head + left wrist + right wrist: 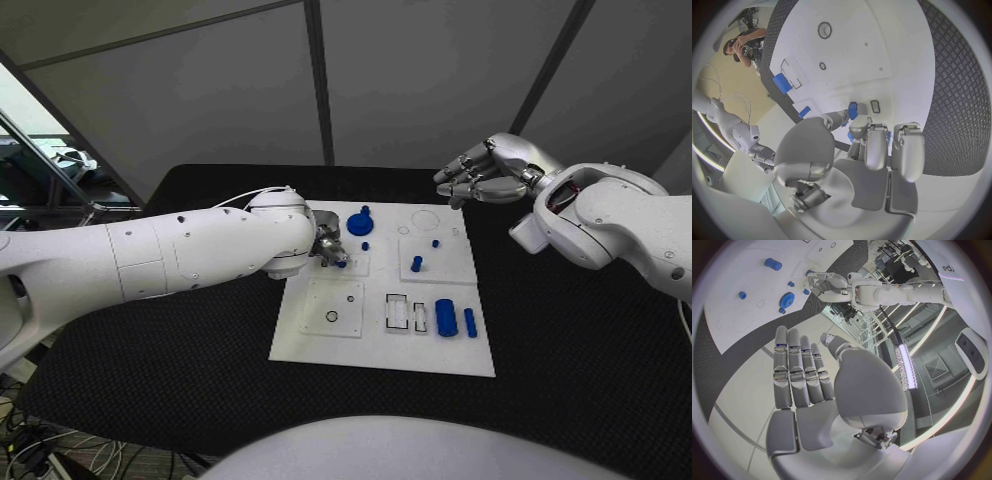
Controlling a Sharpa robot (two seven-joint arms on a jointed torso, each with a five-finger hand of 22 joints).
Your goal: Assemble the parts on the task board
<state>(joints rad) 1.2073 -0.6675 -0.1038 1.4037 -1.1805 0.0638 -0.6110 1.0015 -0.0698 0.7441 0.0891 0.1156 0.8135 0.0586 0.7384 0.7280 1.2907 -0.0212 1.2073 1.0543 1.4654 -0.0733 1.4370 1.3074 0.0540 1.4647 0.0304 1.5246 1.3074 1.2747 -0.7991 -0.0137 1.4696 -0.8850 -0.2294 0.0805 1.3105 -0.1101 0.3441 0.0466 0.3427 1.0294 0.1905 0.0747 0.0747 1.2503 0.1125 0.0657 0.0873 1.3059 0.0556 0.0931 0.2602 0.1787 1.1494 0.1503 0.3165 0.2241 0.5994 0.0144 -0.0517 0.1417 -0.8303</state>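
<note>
I note my left hand pinching a small blue part in its fingers low over the task board, presumably for seating, while my right hand hovers beyond the board's far right corner, fingers straight, holding nothing.

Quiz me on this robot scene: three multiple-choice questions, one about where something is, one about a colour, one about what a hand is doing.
1. Where is the right hand?
A. Pressed on the board
B. Raised beyond the task board's far right corner
C. Under the table

2. What colour are the parts, such as the large cylinder?
A. Blue
B. Red
C. Green

3. What is the left hand doing?
A. Hanging spread and empty
B. Resting on the black table
C. Pinching a small blue part over the task board

Answers: 1 B, the head view shows it off the board, holding nothing; 2 A, every piece is blue; 3 C, the left wrist view shows fingertips closed on it.
</note>
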